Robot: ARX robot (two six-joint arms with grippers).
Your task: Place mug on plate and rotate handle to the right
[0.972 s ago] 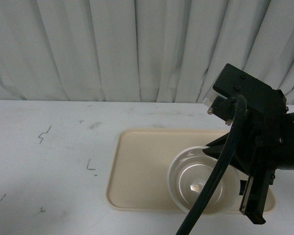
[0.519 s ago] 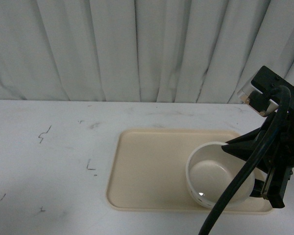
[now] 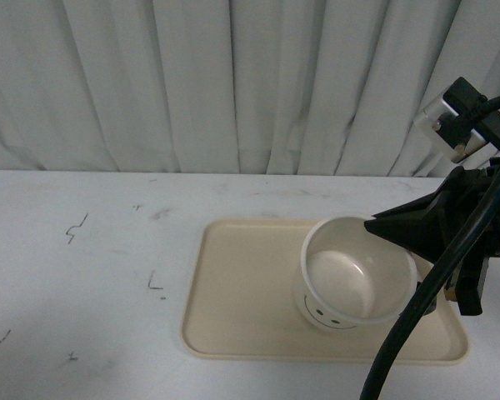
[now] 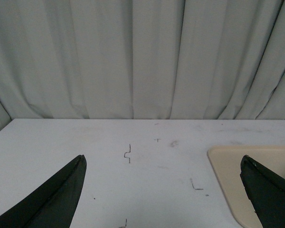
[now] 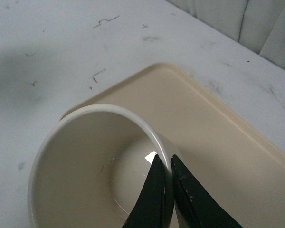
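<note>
The cream mug [image 3: 354, 279] is held tipped over the right half of the beige plate [image 3: 242, 292], mouth leaning toward me, its black smiley face turned toward me. Its handle is hidden behind my right arm. My right gripper [image 3: 412, 287] is shut on the mug's right rim. In the right wrist view the mug [image 5: 85, 166] fills the lower left, and the right gripper [image 5: 165, 166] pinches the rim, one finger inside and one outside. My left gripper [image 4: 164, 164] is open and empty over the bare table, with a corner of the plate [image 4: 228, 161] by one finger.
The white table [image 3: 92, 267] carries small pen marks to the left of the plate. A pale pleated curtain [image 3: 233, 83] hangs along the far edge. A black cable [image 3: 425, 308] from my right arm crosses in front of the plate's right end.
The mug has gone from strongly tipped toward me to less tipped, moving back on the plate, and the smiley face now shows. My right arm has risen and swung further right.
</note>
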